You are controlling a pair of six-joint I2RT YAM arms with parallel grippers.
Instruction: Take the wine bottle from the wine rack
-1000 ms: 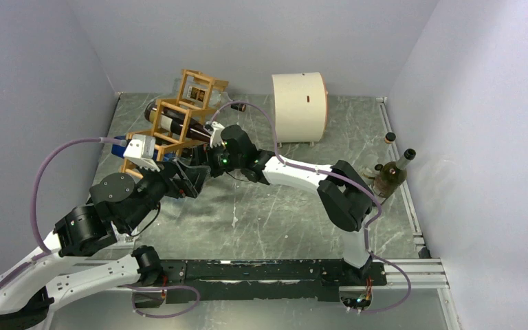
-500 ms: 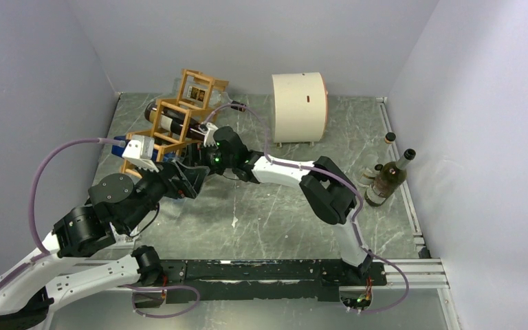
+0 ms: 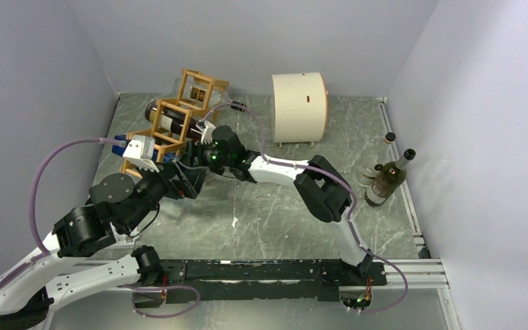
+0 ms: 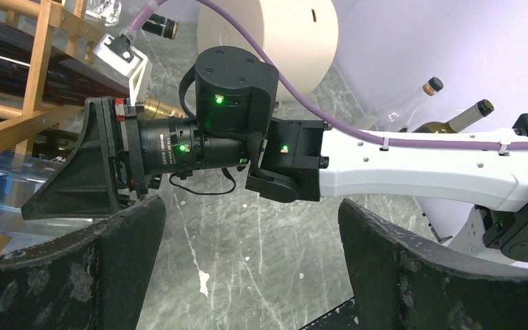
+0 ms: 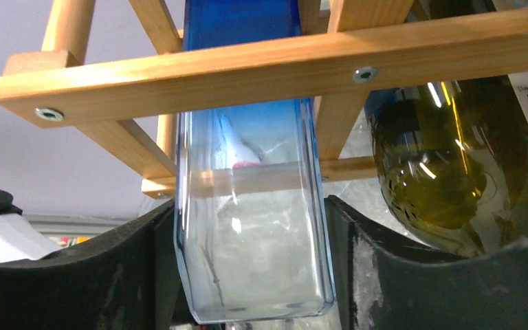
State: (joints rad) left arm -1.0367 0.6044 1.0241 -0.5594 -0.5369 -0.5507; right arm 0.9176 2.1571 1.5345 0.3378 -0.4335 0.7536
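Note:
The orange-brown wooden wine rack [image 3: 187,103] stands at the back left, and it also shows in the right wrist view [image 5: 247,69]. A dark bottle [image 3: 172,124] lies in one cell. In the right wrist view a clear blue-tinted square bottle [image 5: 254,234] sticks out of a lower cell, beside an olive-green bottle [image 5: 440,179]. My right gripper [image 5: 251,268] is at the rack front [image 3: 194,150]; its fingers are closing on both sides of the square bottle. My left gripper [image 4: 251,275] is open and empty, high over the table just in front of the rack [image 3: 182,182].
A cream cylindrical drum [image 3: 299,106] stands at the back centre. An upright green bottle [image 3: 387,180] stands by the right rail, with a small cap [image 3: 389,137] behind it. The right arm's forearm [image 4: 419,161] crosses just ahead of my left gripper.
My right arm has stretched further left, bringing its gripper up to the rack front. The left arm and the bottles have not visibly moved.

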